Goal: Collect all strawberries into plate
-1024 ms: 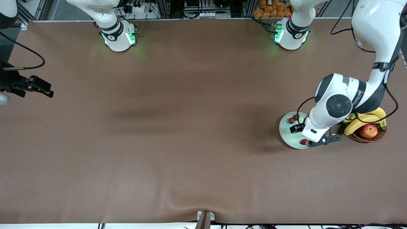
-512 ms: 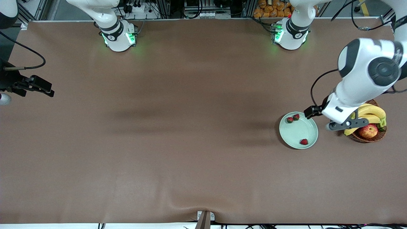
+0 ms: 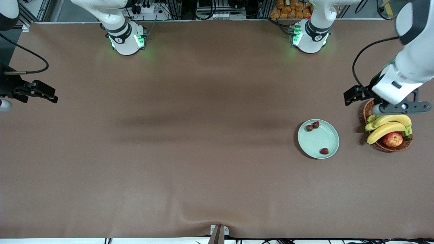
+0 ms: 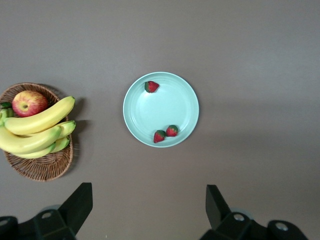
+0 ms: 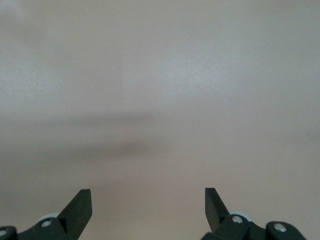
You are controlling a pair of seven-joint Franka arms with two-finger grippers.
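Observation:
Three strawberries lie on the mint-green plate: two together at its rim farther from the front camera, one at the nearer rim. In the left wrist view the plate holds the same berries, the single one and the pair. My left gripper is open and empty, high over the table by the basket; it also shows in the left wrist view. My right gripper waits, open and empty, at the right arm's end of the table, over bare mat in the right wrist view.
A brown wicker basket with bananas and a red-yellow apple stands beside the plate toward the left arm's end. The left wrist view shows the basket, bananas and apple. Brown mat covers the table.
My left gripper has risen from the plate's near rim, leaving the third strawberry there, and swung up and away toward the basket. The right arm has not moved.

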